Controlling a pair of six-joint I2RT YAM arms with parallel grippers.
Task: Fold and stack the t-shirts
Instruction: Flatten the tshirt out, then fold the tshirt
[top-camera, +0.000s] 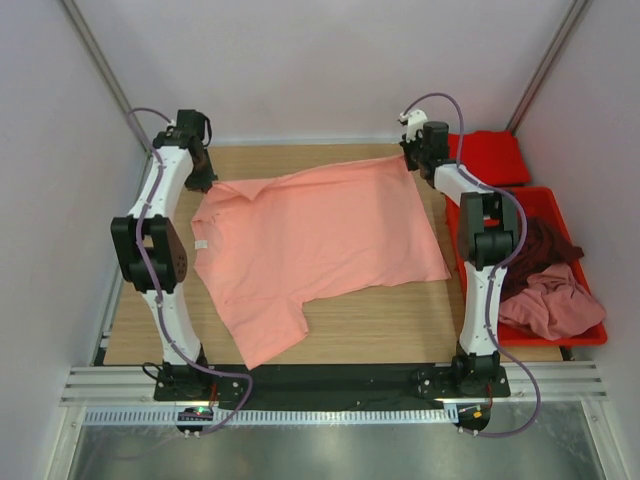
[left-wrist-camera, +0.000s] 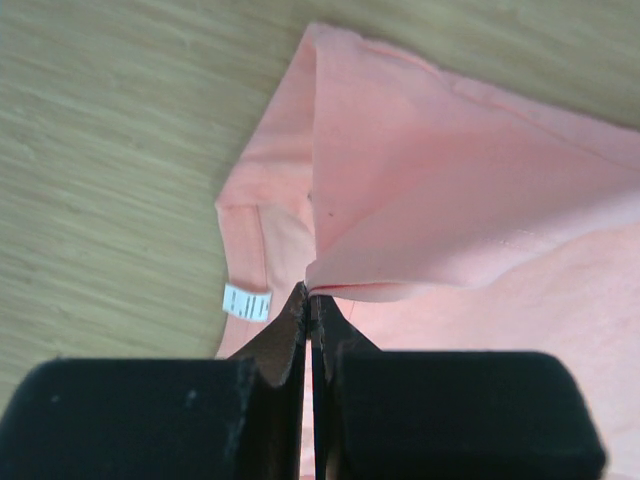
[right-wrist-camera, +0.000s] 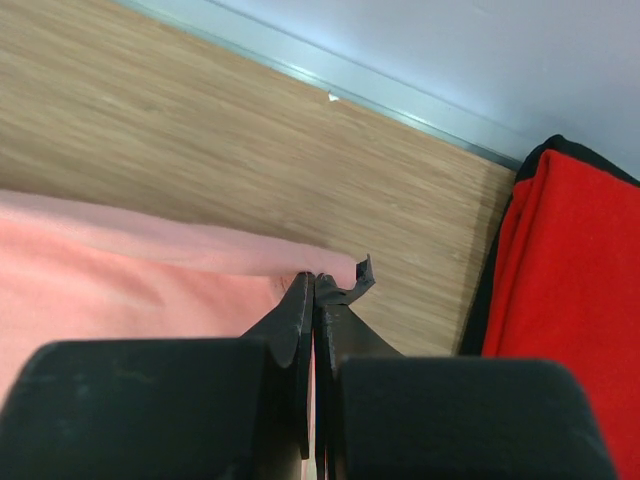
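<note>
A salmon-pink t-shirt (top-camera: 310, 240) lies spread on the wooden table, its far edge lifted. My left gripper (top-camera: 200, 175) is shut on its far left corner; in the left wrist view the jaws (left-wrist-camera: 308, 292) pinch the cloth (left-wrist-camera: 450, 190) beside a white label (left-wrist-camera: 246, 302). My right gripper (top-camera: 412, 155) is shut on the far right corner; the right wrist view shows the gripper (right-wrist-camera: 318, 278) holding the pink hem (right-wrist-camera: 180, 250). A bright red t-shirt (top-camera: 490, 155) lies flat at the back right. A dark maroon t-shirt (top-camera: 545, 245) and a dusty pink t-shirt (top-camera: 550, 305) lie in the bin.
A rigid red plastic bin (top-camera: 560, 205) stands along the table's right side, beside the right arm. The bright red cloth (right-wrist-camera: 570, 300) is close to the right of my right gripper. Walls close in the back and both sides.
</note>
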